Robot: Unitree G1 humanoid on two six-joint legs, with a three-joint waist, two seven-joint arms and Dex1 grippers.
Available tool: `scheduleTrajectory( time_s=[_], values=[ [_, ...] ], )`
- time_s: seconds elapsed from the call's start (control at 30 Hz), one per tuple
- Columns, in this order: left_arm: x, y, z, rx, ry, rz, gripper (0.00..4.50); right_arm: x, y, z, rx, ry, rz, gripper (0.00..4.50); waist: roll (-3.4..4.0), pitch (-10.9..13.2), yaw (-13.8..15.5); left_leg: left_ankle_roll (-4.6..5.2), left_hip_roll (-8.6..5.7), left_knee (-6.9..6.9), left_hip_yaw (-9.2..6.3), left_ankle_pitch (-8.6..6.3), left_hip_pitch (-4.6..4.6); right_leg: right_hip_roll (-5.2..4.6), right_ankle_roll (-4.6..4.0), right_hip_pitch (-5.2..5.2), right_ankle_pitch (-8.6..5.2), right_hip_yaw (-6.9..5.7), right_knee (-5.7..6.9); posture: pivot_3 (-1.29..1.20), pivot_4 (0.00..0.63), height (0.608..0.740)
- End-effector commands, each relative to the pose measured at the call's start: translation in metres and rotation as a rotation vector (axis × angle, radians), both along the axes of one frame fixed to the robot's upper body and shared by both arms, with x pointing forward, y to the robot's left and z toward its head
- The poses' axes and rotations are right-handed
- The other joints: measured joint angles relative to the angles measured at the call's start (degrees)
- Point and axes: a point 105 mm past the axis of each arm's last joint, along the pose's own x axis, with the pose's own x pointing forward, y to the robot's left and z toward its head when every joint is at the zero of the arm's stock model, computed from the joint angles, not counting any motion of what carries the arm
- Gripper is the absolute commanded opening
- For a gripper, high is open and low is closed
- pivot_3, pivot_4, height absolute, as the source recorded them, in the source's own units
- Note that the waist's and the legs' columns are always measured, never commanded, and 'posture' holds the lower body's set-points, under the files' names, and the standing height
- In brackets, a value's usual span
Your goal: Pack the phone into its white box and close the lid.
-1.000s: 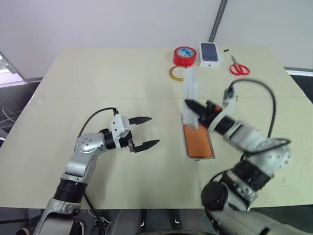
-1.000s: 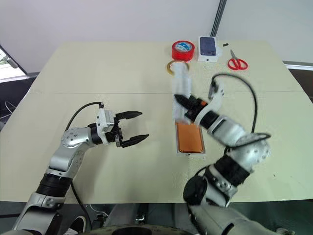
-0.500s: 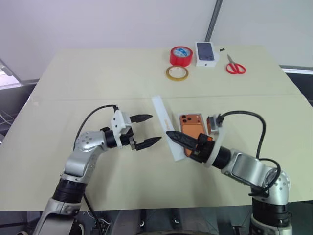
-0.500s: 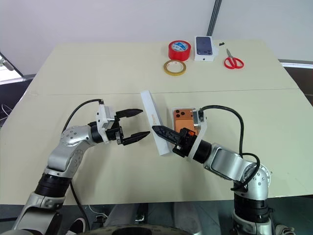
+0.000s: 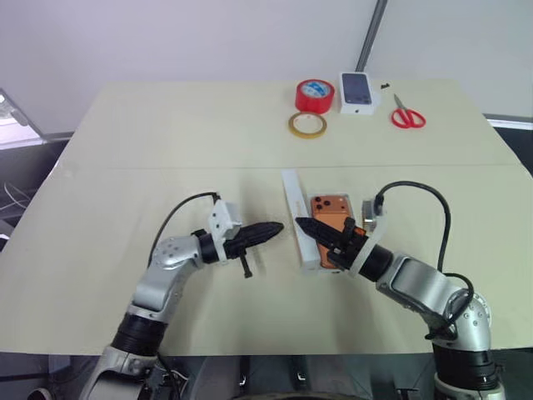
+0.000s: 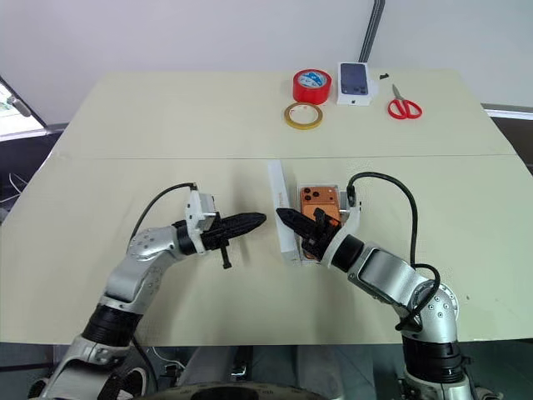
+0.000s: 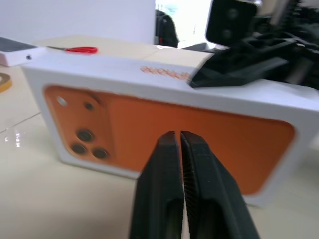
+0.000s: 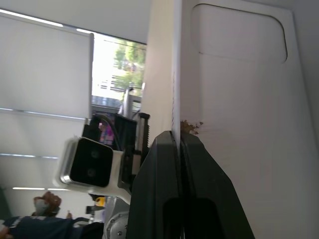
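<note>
Right now the biggest thing in my view is the pale table [image 5: 166,133], with both arms reaching in toward its middle.

The lid [image 5: 298,218] stands on one long edge just left of the white box [image 6: 320,187]. It is near enough that I cannot tell whether the two touch. The phone [image 5: 333,208] lies flat in that box, orange back up, with its lens cluster at the far end.

In the left wrist view the lid's outward face is orange with lenses inside a white border, which I take to be print on its top.

The right gripper [image 5: 303,224] is clamped on the lid's upper wall, one finger inside and one outside. The left gripper [image 5: 277,226] has its fingers pressed together on nothing. Its tips sit just short of that printed face.

I judge the lid to be light, stiff card with a smooth finish. It should pivot easily about a one-wall pinch and could slip or dent if squeezed hard. I'd hold it mid-length on the long wall and steady the opposite side with the closed left fingers.

The red tape roll [image 5: 314,94] and scissors [image 5: 408,115] sit well apart at the far edge.
</note>
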Motion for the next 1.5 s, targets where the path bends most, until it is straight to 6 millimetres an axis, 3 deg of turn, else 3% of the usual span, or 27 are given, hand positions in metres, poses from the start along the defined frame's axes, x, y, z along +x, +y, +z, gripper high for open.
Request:
scheduleTrajectory(
  time_s=[0.03,0.27,0.4,0.53,0.7,0.77,0.87,0.97,1.03,1.13,1.2,1.33,1.5],
  values=[
    [0.008,-0.015,0.004,-0.015,-0.037,0.007,0.07,0.004,-0.020,-0.006,-0.060,0.026,-0.072,0.00,-0.03,0.0,0.0,0.01,0.00,0.01,0.00,-0.01,0.00,0.00,0.00,0.02,0.00,0.00,-0.02,0.00,0.150,0.740],
    [0.017,-0.043,-0.002,-0.032,-0.029,-0.023,0.07,0.007,-0.035,0.005,-0.056,-0.039,-0.153,0.00,-0.05,0.0,0.3,0.03,-0.01,0.04,0.00,-0.01,0.01,0.01,0.01,0.08,0.01,-0.01,-0.03,0.00,0.150,0.740],
    [0.022,-0.062,-0.006,-0.049,-0.003,-0.046,0.00,0.005,-0.056,0.012,-0.103,-0.111,-0.205,1.31,-0.06,0.0,1.3,0.09,-0.04,0.07,0.01,-0.04,-0.02,0.01,0.04,0.09,0.02,-0.01,-0.08,0.00,0.150,0.740],
    [0.021,-0.084,-0.009,-0.044,-0.012,-0.096,0.00,0.007,-0.090,0.019,-0.175,-0.165,-0.340,3.39,-0.09,0.0,1.3,0.15,-0.06,0.10,0.04,-0.08,-0.07,0.00,0.11,0.09,0.06,-0.01,-0.15,0.00,0.150,0.740],
    [0.020,-0.106,-0.002,-0.075,-0.016,-0.150,0.00,0.003,-0.122,0.024,-0.291,-0.234,-0.427,3.39,-0.10,0.0,1.0,0.16,-0.05,0.10,0.06,-0.08,-0.06,0.02,0.12,0.09,0.06,-0.01,-0.14,0.00,0.150,0.740],
    [0.019,-0.109,-0.001,-0.074,-0.025,-0.160,0.00,0.007,-0.131,0.022,-0.477,-0.300,-0.426,3.39,-0.08,0.0,0.9,0.16,-0.04,0.10,0.08,-0.08,-0.02,0.05,0.12,0.09,0.06,0.01,-0.10,0.00,0.150,0.740],
    [0.020,-0.105,0.000,-0.072,-0.035,-0.158,0.00,0.014,-0.131,0.018,-0.601,-0.370,-0.402,3.39,-0.07,0.0,0.9,0.16,-0.03,0.10,0.11,-0.08,0.00,0.08,0.13,0.09,0.06,0.02,-0.09,0.00,0.150,0.740],
    [0.023,-0.091,0.001,-0.056,-0.030,-0.142,0.00,0.024,-0.122,0.008,-0.773,-0.457,-0.337,2.58,-0.06,0.0,0.7,0.15,-0.01,0.10,0.10,-0.07,0.02,0.12,0.13,0.09,0.06,0.03,-0.07,0.00,0.150,0.740],
    [0.025,-0.084,-0.003,-0.019,-0.032,-0.125,0.00,0.031,-0.123,0.001,-0.954,-0.532,-0.315,1.57,-0.03,-0.1,0.9,0.15,0.00,0.10,0.10,-0.07,0.03,0.13,0.13,0.09,0.06,0.03,-0.07,0.00,0.150,0.740],
    [0.029,-0.064,-0.012,0.068,-0.042,-0.088,0.00,0.044,-0.120,0.004,-1.025,-0.605,-0.356,0.02,-0.03,-0.1,1.0,0.13,-0.01,0.10,0.10,-0.06,0.02,0.12,0.12,0.08,0.06,0.04,-0.08,0.00,0.150,0.740],
    [0.031,-0.054,-0.014,0.087,-0.018,-0.069,0.00,0.046,-0.117,0.001,-1.176,-0.692,-0.302,0.02,-0.03,-0.1,1.2,0.10,-0.01,0.10,0.09,-0.04,0.03,0.11,0.12,0.06,0.06,0.04,-0.06,0.00,0.150,0.740],
    [0.036,-0.038,-0.032,0.188,0.004,-0.006,0.00,0.051,-0.119,-0.004,-1.204,-0.718,-0.307,0.02,-0.04,-0.1,1.3,0.08,-0.06,0.10,0.07,-0.03,0.00,0.06,0.12,0.04,0.06,0.03,-0.06,0.00,0.150,0.740],
    [0.032,-0.046,-0.035,0.187,0.037,-0.029,0.00,0.045,-0.101,-0.014,-1.247,-0.789,-0.183,0.02,-0.03,-0.1,1.2,0.07,-0.07,0.10,0.07,-0.03,0.01,0.04,0.12,0.04,0.06,0.03,-0.05,0.00,0.150,0.740]
  ],
)
